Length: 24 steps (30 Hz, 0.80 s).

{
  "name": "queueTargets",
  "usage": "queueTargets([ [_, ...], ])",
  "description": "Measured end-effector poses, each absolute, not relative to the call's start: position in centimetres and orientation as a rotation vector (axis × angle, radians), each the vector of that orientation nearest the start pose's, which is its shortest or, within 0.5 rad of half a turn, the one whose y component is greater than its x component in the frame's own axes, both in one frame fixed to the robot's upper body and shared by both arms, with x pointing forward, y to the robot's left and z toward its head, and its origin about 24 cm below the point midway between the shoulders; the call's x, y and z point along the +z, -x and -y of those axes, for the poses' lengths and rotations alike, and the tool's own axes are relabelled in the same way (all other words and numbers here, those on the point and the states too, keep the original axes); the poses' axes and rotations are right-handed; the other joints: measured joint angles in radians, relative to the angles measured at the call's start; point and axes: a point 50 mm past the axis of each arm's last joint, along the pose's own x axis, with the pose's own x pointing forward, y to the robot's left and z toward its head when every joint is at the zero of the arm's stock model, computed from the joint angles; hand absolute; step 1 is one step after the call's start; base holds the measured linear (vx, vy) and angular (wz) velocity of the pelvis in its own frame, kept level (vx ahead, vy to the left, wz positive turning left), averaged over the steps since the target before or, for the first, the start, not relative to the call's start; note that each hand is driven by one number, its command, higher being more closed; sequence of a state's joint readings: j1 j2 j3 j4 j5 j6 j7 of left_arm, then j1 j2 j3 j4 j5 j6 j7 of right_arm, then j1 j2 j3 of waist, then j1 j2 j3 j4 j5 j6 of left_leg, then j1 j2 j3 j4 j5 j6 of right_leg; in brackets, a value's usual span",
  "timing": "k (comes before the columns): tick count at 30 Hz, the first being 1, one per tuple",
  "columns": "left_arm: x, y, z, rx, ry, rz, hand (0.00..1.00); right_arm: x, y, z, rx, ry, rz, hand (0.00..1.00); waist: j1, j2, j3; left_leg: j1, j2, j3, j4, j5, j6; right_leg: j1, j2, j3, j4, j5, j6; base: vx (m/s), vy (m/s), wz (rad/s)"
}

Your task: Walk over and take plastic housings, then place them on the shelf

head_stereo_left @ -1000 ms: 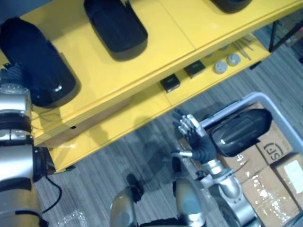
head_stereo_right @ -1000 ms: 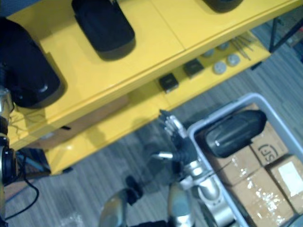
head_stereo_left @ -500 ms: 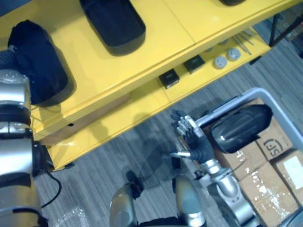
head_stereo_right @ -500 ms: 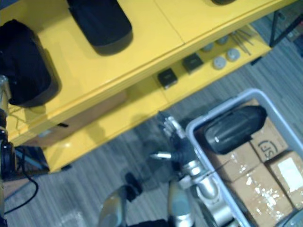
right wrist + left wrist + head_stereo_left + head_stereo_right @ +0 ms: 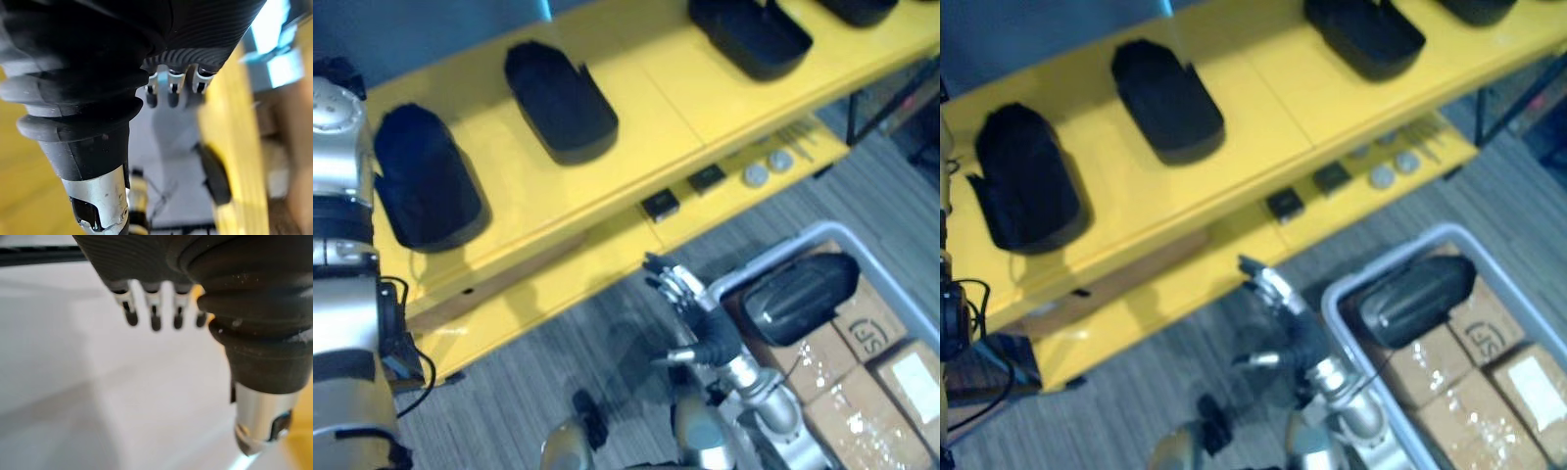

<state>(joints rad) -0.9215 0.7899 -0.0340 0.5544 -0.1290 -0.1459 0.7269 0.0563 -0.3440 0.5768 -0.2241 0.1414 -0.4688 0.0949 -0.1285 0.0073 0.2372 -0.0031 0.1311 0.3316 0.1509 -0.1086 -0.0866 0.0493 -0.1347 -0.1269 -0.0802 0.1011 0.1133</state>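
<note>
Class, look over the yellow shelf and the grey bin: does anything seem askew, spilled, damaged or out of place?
Nothing stands out. The black housings lie spaced along the yellow shelf, with no damage that shows. Another housing lies in the grey bin on cardboard boxes. Nothing is spilled.

Two small black square blocks [image 5: 660, 205] are seen just above centre, with two round silver discs [image 5: 756, 175] toward 2 o'clock. At 4 o'clock, taped cardboard boxes [image 5: 847, 416] are packed in a grey bin [image 5: 769, 258] on grey carpet [image 5: 558, 352].
</note>
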Motion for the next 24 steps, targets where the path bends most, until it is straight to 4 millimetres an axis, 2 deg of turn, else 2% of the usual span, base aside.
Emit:
queueTargets([
  [1,29.1,-33.1,-30.3,0.870,-0.324,0.747,0.00,9.2,-19.3,6.9,0.698,0.006,0.485,0.00,0.012,0.005,-0.011,0.011,-0.003,-0.011,-0.012,0.005,-0.001,0.011,0.002,-0.014,0.000,0.000,0.000,0.12,-0.032,0.59],
  [3,23.3,-30.9,-30.3,0.853,-0.261,0.680,0.00,9.9,-21.1,7.0,0.646,0.042,0.523,0.00,0.069,0.017,-0.065,0.030,-0.012,-0.055,-0.058,0.026,-0.003,0.035,0.009,-0.071,0.000,0.000,0.000,0.07,-0.018,0.60],
  [4,21.9,-30.2,-30.6,0.868,-0.248,0.649,0.00,10.2,-21.5,7.1,0.637,0.051,0.536,0.00,0.084,0.018,-0.067,0.039,-0.013,-0.068,-0.067,0.031,-0.003,0.048,0.009,-0.087,0.000,0.000,0.000,0.04,-0.007,0.64],
  [6,16.7,-26.8,-32.0,0.950,-0.205,0.518,0.00,11.3,-22.7,7.6,0.606,0.069,0.572,0.00,0.136,0.003,-0.083,0.054,-0.020,-0.129,-0.094,0.049,-0.003,0.088,0.011,-0.155,0.000,-0.004,-0.004,0.03,0.004,0.76],
  [7,15.5,-25.9,-32.2,0.969,-0.201,0.483,0.00,11.5,-22.9,7.6,0.606,0.067,0.575,0.00,0.151,-0.003,-0.090,0.054,-0.020,-0.140,-0.100,0.052,-0.004,0.094,0.010,-0.172,0.000,-0.007,-0.004,0.01,0.004,0.70],
  [9,10.5,-22.1,-32.9,1.036,-0.157,0.314,0.00,12.0,-23.7,7.5,0.633,0.079,0.571,0.00,0.212,-0.033,-0.116,0.054,-0.039,-0.187,-0.114,0.061,-0.001,0.113,0.001,-0.224,0.004,-0.022,-0.006,0.01,0.013,0.61],
  [10,9.3,-21.2,-33.0,1.058,-0.151,0.260,0.00,12.0,-23.9,7.4,0.642,0.078,0.565,0.00,0.226,-0.038,-0.121,0.054,-0.042,-0.193,-0.116,0.062,0.001,0.115,-0.005,-0.232,0.013,-0.032,-0.004,0.00,0.026,0.53],
  [12,4.3,-17.4,-32.8,1.122,-0.141,0.029,0.00,12.1,-24.6,6.7,0.678,0.082,0.538,0.00,0.260,-0.050,-0.143,0.053,-0.060,-0.232,-0.128,0.069,0.006,0.119,-0.023,-0.265,0.044,-0.054,-0.001,-0.02,0.032,0.45],
  [13,3.1,-16.5,-32.7,1.125,-0.118,-0.028,0.00,12.0,-24.8,6.5,0.687,0.084,0.527,0.00,0.265,-0.051,-0.147,0.053,-0.066,-0.238,-0.133,0.072,0.007,0.119,-0.027,-0.274,0.050,-0.056,-0.001,-0.04,0.045,0.34],
  [14,0.5,-14.7,-32.3,1.138,-0.093,-0.149,0.00,11.7,-25.3,6.3,0.698,0.090,0.495,0.00,0.280,-0.048,-0.156,0.054,-0.075,-0.242,-0.149,0.078,0.010,0.114,-0.034,-0.285,0.056,-0.060,-0.002,-0.05,0.042,0.17],
  [18,-7.0,-8.6,-30.1,1.113,-0.059,-0.527,0.00,10.0,-27.5,6.5,0.683,0.157,0.384,0.00,0.308,-0.061,-0.166,0.050,-0.091,-0.260,-0.179,0.101,0.009,0.108,-0.053,-0.294,0.058,-0.067,0.004,-0.07,0.019,0.12],
  [20,-9.6,-5.9,-28.9,1.080,-0.041,-0.679,0.00,9.4,-27.7,6.5,0.676,0.157,0.353,0.00,0.315,-0.068,-0.168,0.044,-0.095,-0.268,-0.179,0.106,0.009,0.105,-0.060,-0.313,0.068,-0.091,0.006,-0.09,-0.005,0.17],
  [22,-11.5,-4.2,-27.9,0.988,0.001,-0.797,0.00,8.9,-28.2,6.2,0.688,0.162,0.327,0.00,0.322,-0.067,-0.167,0.036,-0.087,-0.269,-0.182,0.121,0.002,0.088,-0.060,-0.313,0.082,-0.108,0.010,-0.10,-0.029,0.01],
  [24,-12.1,-3.8,-27.1,0.904,0.018,-0.824,0.00,8.4,-28.5,6.3,0.699,0.185,0.303,0.00,0.328,-0.066,-0.165,0.037,-0.078,-0.270,-0.199,0.136,-0.003,0.076,-0.053,-0.314,0.085,-0.112,0.006,-0.07,-0.033,-0.01],
])
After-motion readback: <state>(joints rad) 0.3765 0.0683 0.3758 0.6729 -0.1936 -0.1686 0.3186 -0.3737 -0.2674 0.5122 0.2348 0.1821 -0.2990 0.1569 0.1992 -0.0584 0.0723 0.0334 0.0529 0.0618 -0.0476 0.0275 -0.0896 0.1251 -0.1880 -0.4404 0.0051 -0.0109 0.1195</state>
